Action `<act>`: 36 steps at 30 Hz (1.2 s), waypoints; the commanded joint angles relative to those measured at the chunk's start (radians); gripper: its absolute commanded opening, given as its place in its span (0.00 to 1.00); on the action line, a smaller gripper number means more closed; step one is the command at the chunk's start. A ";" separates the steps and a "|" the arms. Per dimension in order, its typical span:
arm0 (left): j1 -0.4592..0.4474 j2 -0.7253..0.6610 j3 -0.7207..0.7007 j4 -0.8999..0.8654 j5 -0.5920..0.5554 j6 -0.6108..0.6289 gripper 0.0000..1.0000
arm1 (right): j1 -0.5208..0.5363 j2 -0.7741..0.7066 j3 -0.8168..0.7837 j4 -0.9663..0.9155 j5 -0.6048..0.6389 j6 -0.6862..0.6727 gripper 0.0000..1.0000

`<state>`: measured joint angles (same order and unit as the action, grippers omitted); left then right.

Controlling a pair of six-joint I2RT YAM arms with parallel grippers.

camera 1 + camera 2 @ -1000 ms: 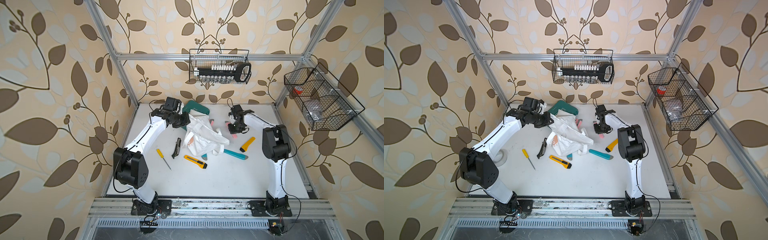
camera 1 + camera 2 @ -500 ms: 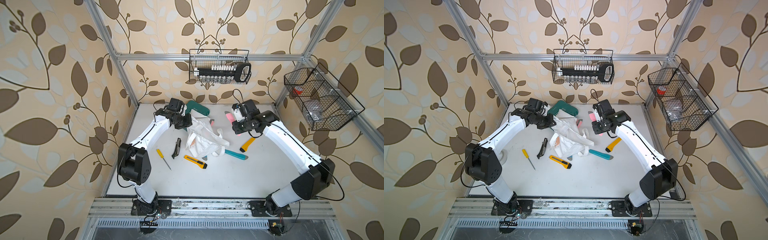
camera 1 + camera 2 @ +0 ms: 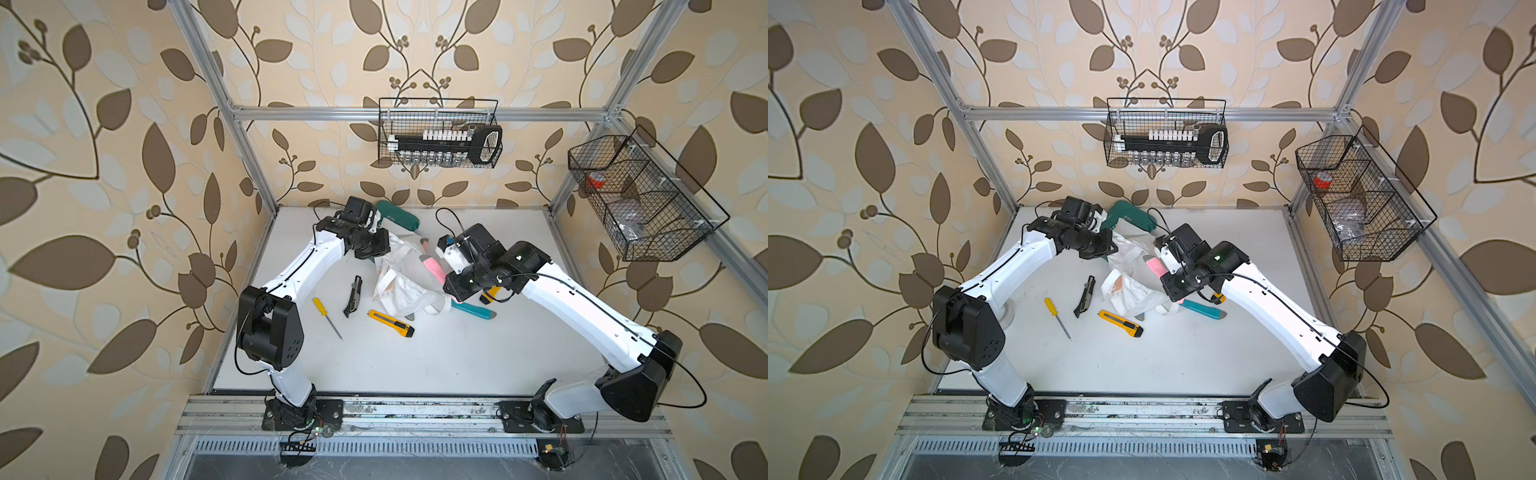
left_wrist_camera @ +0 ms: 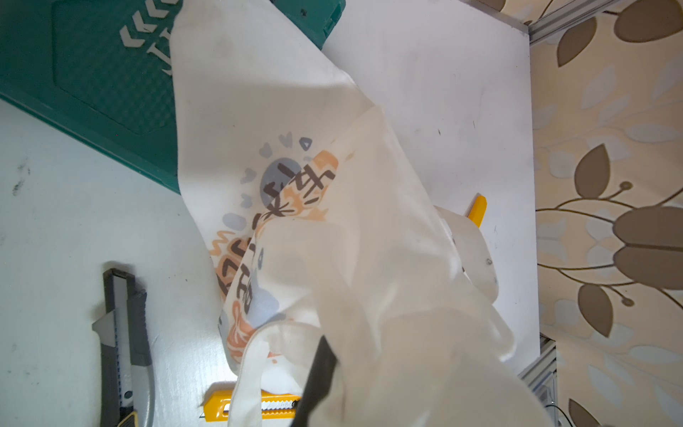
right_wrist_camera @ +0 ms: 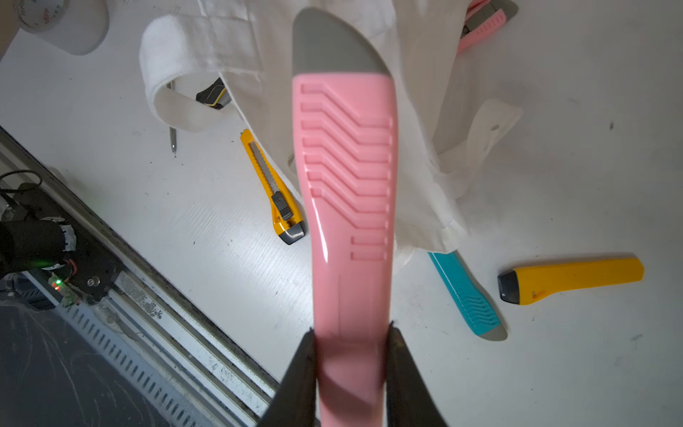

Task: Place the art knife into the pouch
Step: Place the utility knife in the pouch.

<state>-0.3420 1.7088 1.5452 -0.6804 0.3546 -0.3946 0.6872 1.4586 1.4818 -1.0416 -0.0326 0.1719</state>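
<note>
1. The left fingers (image 4: 318, 373) are closed on a fold of the pouch (image 3: 399, 278), pinching it at its 11 o'clock corner and holding that side up off the tabletop (image 3: 457, 365). Only one dark finger shows among the folds in the left wrist view
2. At the pouch's 8 to 9 o'clock a yellow screwdriver (image 3: 327, 318), a grey utility knife (image 3: 353, 296) and a yellow snap-off knife (image 3: 390, 323) lie flat, apart from both arms
3. The pouch sits crumpled mid-tabletop, a little toward 12 o'clock, its handles trailing toward 5 o'clock. It looks soft and floppy. Its mouth will likely sag shut unless the hem is held, so the rim is the place to grip
4. The art knife (image 5: 347, 207), pink with a grey end, hangs in the air over the pouch's 3 o'clock edge, grey end toward the cloth. It has not entered the mouth yet
5. The right fingers (image 5: 299, 388) stand narrow, clamped either side of the knife's tail. It looks light, stiff and glossy, so it may swivel or slip; the ribbed middle would give a surer hold
</note>
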 commanded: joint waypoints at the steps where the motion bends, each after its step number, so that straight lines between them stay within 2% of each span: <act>1: -0.014 -0.009 0.035 -0.011 -0.012 0.019 0.00 | 0.006 0.048 -0.010 0.033 -0.047 0.019 0.14; 6: -0.017 -0.028 0.024 -0.012 -0.011 0.025 0.00 | 0.003 0.161 0.045 0.071 -0.065 -0.004 0.14; 14: -0.018 -0.050 0.002 -0.005 -0.004 0.027 0.00 | -0.065 0.430 0.312 0.120 -0.064 -0.051 0.11; 15: -0.019 -0.050 0.001 -0.007 -0.004 0.027 0.00 | -0.076 0.456 0.346 0.134 -0.056 -0.059 0.14; 17: -0.020 -0.051 -0.002 -0.007 -0.003 0.026 0.00 | -0.096 0.511 0.432 0.090 -0.070 -0.077 0.41; 18: -0.021 -0.051 -0.005 -0.005 -0.003 0.025 0.00 | -0.105 0.520 0.455 0.072 -0.072 -0.080 0.49; 19: -0.022 -0.051 -0.006 -0.003 -0.002 0.026 0.00 | -0.111 0.501 0.436 0.083 -0.074 -0.082 0.55; 22: -0.022 -0.046 -0.002 -0.005 -0.002 0.027 0.00 | -0.126 0.362 0.277 0.150 -0.028 -0.070 0.64; 29: -0.022 -0.032 0.009 -0.017 -0.009 0.028 0.00 | -0.193 0.022 -0.130 0.149 0.112 0.039 0.69; 33: -0.022 -0.028 0.011 -0.015 -0.011 0.026 0.00 | -0.213 -0.052 -0.290 0.141 0.152 0.102 0.77; 36: -0.022 -0.022 0.011 -0.008 0.003 0.016 0.00 | -0.298 -0.035 -0.343 0.158 0.101 0.185 0.77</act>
<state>-0.3550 1.7084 1.5429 -0.6865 0.3565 -0.3840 0.4484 1.3933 1.1877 -0.8864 0.0643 0.2584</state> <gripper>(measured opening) 0.057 0.775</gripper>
